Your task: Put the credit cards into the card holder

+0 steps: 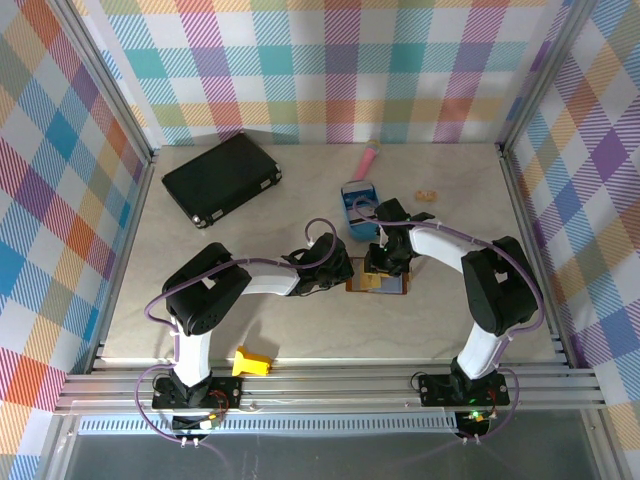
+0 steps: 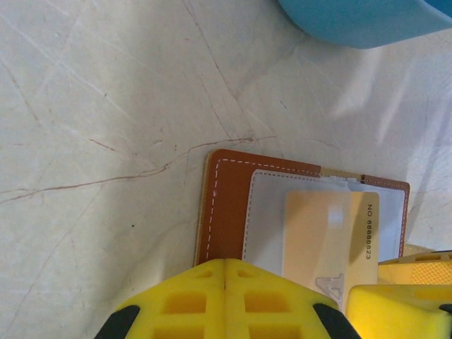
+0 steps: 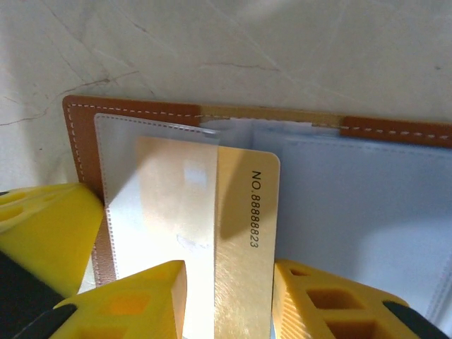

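Observation:
The card holder (image 1: pixel 378 284), a brown leather wallet, lies open on the table with its grey-blue lining (image 3: pixel 367 212) up. A gold credit card (image 3: pixel 247 226) marked NO.88888823 lies flat on it, its left part under a clear sleeve (image 3: pixel 155 183). My right gripper (image 3: pixel 229 296) is open over the card's near end; its right finger (image 3: pixel 325 304) sits against the card's right edge and its left finger (image 3: pixel 134 304) rests over the sleeve. My left gripper (image 2: pixel 226 265) is shut, with its tips on the card holder's brown left border (image 2: pixel 229 212). No dark blue card can be made out.
A blue oval tray (image 1: pixel 360 208) stands just behind the wallet, also seen as the tray's edge (image 2: pixel 367 21). A pink item (image 1: pixel 367 158) and a small tan block (image 1: pixel 427 195) lie further back. A large black case (image 1: pixel 222 180) is back left. A yellow plastic piece (image 1: pixel 252 362) lies at the front edge.

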Robot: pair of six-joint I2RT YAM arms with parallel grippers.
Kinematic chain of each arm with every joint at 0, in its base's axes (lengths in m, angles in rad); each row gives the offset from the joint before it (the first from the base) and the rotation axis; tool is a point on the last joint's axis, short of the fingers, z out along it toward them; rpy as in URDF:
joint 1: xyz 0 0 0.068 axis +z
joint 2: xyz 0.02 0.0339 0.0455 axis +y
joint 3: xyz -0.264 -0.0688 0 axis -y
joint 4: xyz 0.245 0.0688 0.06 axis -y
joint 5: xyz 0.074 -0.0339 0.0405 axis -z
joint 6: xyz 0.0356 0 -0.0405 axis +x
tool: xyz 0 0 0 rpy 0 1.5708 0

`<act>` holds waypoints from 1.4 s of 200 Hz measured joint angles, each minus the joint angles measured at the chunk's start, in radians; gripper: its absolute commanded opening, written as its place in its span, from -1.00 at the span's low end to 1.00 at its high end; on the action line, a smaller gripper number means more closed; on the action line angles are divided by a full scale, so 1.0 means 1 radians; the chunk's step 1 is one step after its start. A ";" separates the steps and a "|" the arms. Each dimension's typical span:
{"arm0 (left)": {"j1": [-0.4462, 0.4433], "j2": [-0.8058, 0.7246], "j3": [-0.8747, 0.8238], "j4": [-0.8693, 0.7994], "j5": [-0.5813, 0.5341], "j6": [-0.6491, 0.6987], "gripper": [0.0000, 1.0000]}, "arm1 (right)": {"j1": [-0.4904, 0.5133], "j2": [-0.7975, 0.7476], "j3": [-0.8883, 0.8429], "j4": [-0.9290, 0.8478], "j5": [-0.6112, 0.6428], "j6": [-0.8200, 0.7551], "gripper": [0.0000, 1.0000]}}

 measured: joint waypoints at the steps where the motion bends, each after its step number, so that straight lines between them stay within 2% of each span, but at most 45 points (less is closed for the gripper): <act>1: 0.000 0.000 0.000 0.000 0.000 0.000 -1.00 | 0.000 0.001 0.000 0.001 -0.001 0.000 -0.30; 130: 0.000 -0.004 -0.019 0.030 0.002 -0.011 -1.00 | 0.000 0.011 -0.004 0.039 -0.068 0.051 -0.51; 166: 0.000 -0.005 -0.019 0.029 0.003 -0.011 -1.00 | -0.001 0.012 -0.010 0.041 -0.077 0.067 -0.51; 224: 0.000 -0.009 -0.028 0.037 0.010 -0.012 -1.00 | -0.014 0.000 -0.011 0.033 -0.069 0.067 -0.20; 280: -0.001 -0.016 -0.046 0.056 0.022 -0.015 -1.00 | -0.052 -0.130 -0.023 -0.046 0.033 0.022 0.09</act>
